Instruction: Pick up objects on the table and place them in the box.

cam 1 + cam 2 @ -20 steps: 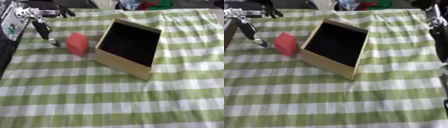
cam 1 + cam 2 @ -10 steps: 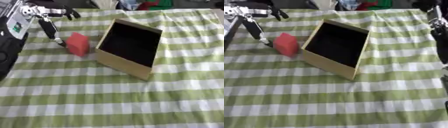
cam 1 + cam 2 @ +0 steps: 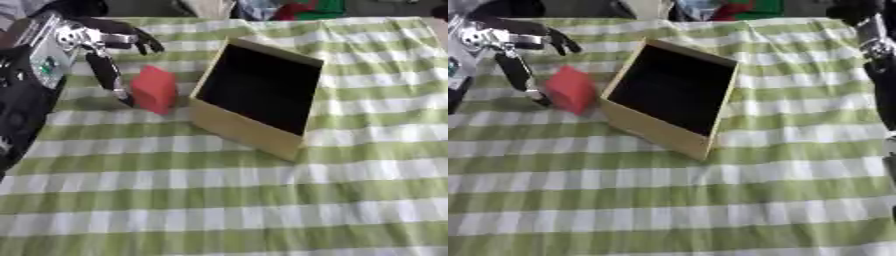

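In the left eye view the counter [image 3: 219,200] is covered by a green and white checked cloth. A tan box [image 3: 258,97] with a dark inside sits on it, a little above the middle, open side up and turned at an angle so one corner points toward the lower right. Just to the left of the box, close to its wall but apart from it, stands a red block [image 3: 155,89]. The left robot hand [image 3: 96,42] comes in from the upper left corner – its fingers are spread wide, some reaching out to the right above the block, while one long dark finger [image 3: 109,75] points downward with its tip on the cloth just left of the block. Whether that tip touches the block cannot be told. The hand holds nothing.

In the right eye view the same layout shows shifted leftward – the red block lies between the downward finger and the box's left wall. Here the right arm [image 3: 877,55] shows along the upper right edge, a dark and silver limb hanging over the far right of the cloth, well apart from the box. The right robot hand itself cannot be made out, so its fingers cannot be told. Some red and green cloth [image 3: 750,7] lies beyond the far edge of the counter
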`<state>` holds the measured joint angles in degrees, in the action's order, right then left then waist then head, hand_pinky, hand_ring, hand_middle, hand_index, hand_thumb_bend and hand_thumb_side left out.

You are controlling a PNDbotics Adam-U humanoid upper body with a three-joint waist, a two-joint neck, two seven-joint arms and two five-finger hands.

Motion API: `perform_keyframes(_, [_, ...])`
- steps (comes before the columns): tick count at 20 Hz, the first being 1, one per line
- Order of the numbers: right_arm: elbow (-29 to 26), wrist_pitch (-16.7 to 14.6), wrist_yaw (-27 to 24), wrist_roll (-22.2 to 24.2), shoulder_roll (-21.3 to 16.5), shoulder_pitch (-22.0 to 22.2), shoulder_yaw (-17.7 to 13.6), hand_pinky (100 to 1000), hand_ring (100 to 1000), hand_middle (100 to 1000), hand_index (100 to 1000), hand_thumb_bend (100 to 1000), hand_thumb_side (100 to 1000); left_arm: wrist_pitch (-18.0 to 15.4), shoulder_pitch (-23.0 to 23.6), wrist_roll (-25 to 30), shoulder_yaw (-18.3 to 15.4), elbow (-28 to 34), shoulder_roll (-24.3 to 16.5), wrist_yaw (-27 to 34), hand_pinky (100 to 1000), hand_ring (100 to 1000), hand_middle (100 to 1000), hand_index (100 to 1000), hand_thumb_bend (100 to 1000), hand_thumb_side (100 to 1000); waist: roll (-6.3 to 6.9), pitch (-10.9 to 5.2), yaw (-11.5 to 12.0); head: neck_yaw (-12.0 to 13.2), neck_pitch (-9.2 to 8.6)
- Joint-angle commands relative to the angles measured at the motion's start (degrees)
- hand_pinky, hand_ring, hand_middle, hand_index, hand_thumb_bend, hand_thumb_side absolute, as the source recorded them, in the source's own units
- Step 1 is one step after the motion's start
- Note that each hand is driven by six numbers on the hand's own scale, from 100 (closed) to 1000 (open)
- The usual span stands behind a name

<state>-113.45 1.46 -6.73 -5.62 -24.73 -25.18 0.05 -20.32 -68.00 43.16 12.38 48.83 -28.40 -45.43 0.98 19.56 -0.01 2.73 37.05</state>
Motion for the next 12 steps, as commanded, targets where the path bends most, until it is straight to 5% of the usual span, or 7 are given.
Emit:
perform_keyframes(1, [-1.14, -0.15, -0.4, -0.17, -0.49, -0.61, -0.33, 915, 755, 695, 890, 100, 577, -8.17, -0.81, 8.81, -1.12, 0.89, -0.55, -0.42, 989, 866, 885, 948, 650, 100, -0.08, -0.92, -0.18, 0.3, -0.84])
perform_keyframes(12, [-1.14, 0.09, -0.36, -0.52, -0.46, -0.39, -0.5, 916, 755, 696, 891, 100, 582, -5.99, -0.38, 8.81, -0.77, 2.58, 0.32, 1.76, 975, 820, 808, 885, 579, 100, -0.2, -0.42, -0.16, 0.55, -0.9])
